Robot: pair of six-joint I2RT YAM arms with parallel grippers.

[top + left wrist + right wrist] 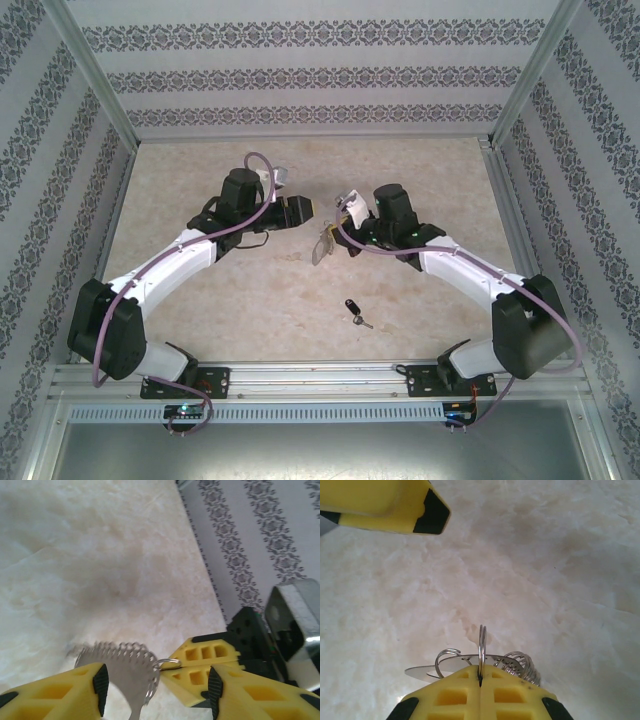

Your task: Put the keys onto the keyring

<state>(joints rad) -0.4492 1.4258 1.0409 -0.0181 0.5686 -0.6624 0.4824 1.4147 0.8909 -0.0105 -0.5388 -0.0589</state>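
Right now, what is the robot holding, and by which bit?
The right gripper pinches the keyring by one small ring; the left gripper is open.

The left gripper (300, 208) and right gripper (480, 681) face each other over the middle of the desk (200, 300). The left's jaws stand apart; the right's are pressed together, pinching the keyring (422, 672).

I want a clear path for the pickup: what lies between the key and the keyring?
Nothing. In the top view the stretch of table between the key and the keyring is bare.
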